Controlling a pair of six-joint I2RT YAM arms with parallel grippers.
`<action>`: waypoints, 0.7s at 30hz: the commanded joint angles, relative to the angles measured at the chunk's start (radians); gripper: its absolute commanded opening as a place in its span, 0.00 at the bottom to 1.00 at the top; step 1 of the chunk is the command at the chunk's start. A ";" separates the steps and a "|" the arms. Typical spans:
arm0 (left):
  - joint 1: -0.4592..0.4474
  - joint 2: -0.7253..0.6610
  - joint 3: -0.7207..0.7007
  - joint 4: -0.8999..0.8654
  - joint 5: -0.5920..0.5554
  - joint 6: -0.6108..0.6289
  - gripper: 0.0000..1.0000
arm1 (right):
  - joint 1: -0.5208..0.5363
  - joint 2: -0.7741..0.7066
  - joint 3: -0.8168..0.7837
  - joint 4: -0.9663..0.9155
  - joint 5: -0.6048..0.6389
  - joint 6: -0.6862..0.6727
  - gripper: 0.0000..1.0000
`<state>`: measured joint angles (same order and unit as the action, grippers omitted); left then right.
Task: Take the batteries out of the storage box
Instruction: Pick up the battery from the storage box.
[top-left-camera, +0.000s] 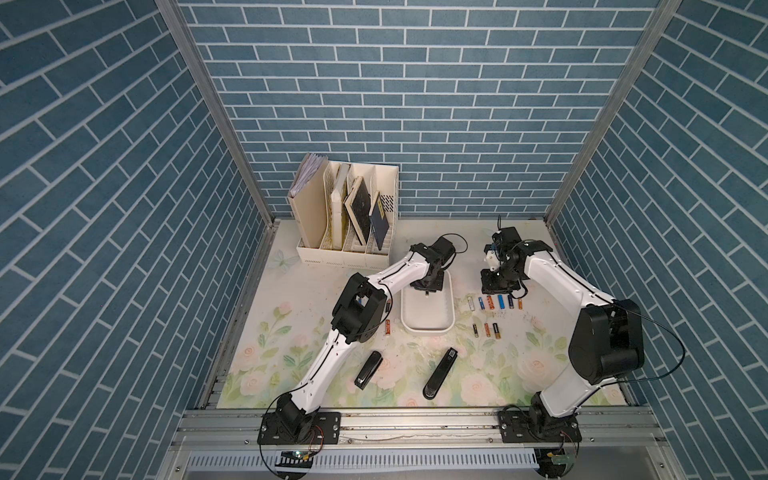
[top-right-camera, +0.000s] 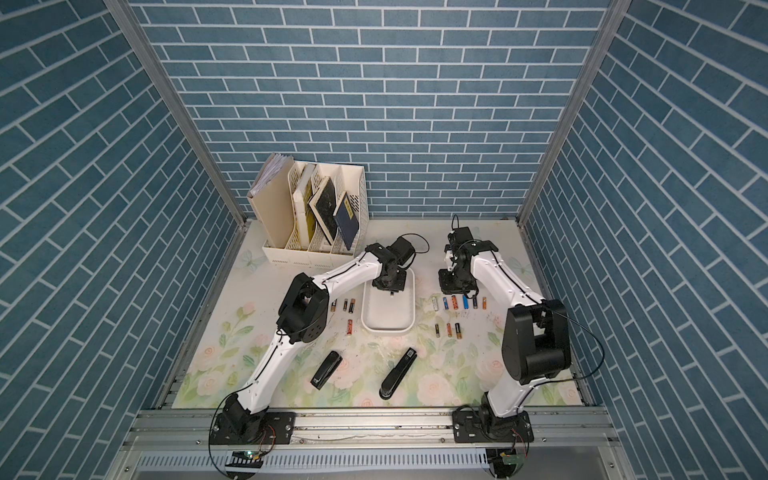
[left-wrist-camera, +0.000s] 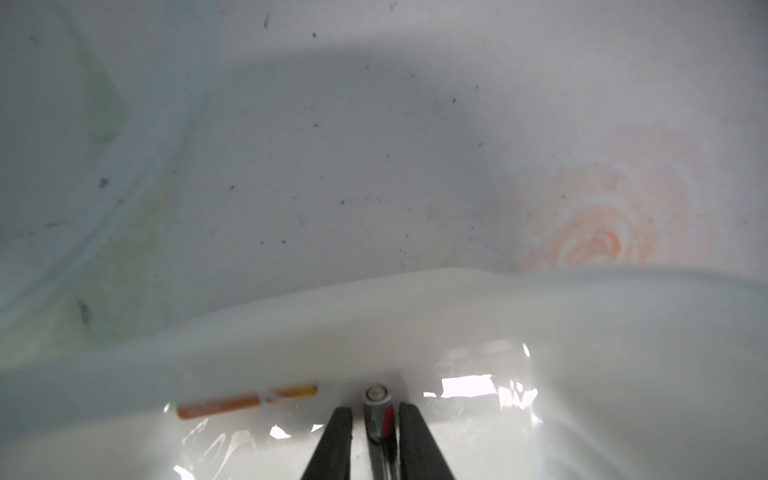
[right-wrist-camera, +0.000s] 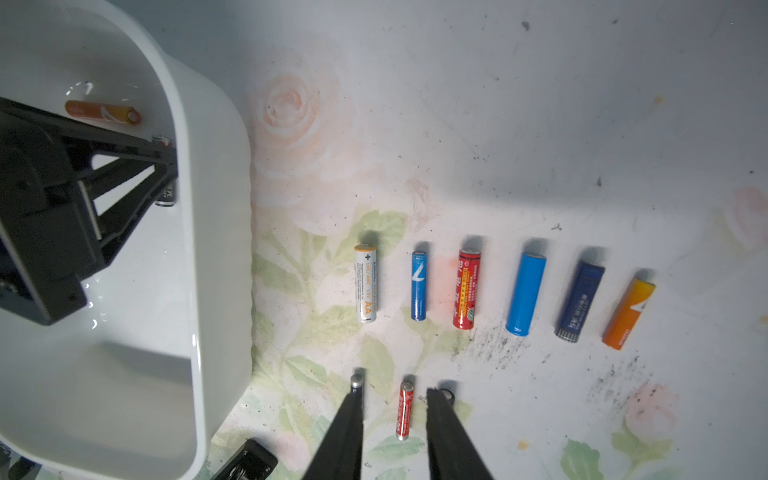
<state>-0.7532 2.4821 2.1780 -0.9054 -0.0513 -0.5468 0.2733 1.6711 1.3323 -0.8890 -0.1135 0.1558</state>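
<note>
Box (top-left-camera: 427, 329) sits mid-surface (top-left-camera: 478, 374). Organizer (top-left-camera: 347, 216) stands at back left, and two staplers (top-left-camera: 368, 370) lie in front of the box. Right of the box is a row of six batteries (right-wrist-camera: 469, 291), then a row of three (top-left-camera: 486, 329) nearer the front. Left of it lie four batteries (top-right-camera: 345, 305).

Two lie inside, at the back end. Orange battery (left-wrist-camera: 249, 401) lies along the end wall, just beside the left fingers (left-wrist-camera: 336, 432). Silver-red battery (left-wrist-camera: 378, 415) lies between those fingers, tip close to the wall. Fingers are narrow, with a slim gap each side; cannot tell if they pinch it. Right fingers (right-wrist-camera: 345, 432) are spread and empty, above the row of six.
</note>
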 joint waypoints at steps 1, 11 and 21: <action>-0.006 0.027 0.004 -0.038 0.002 -0.001 0.21 | -0.008 0.004 -0.012 -0.008 -0.011 -0.025 0.30; -0.005 -0.006 0.003 -0.035 0.052 -0.008 0.18 | -0.008 0.006 -0.015 -0.001 -0.013 -0.022 0.30; -0.002 -0.059 -0.015 -0.043 0.077 -0.014 0.18 | -0.009 0.011 -0.035 0.026 -0.025 -0.015 0.30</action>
<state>-0.7532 2.4741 2.1773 -0.9165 0.0109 -0.5526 0.2699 1.6711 1.3109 -0.8726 -0.1242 0.1562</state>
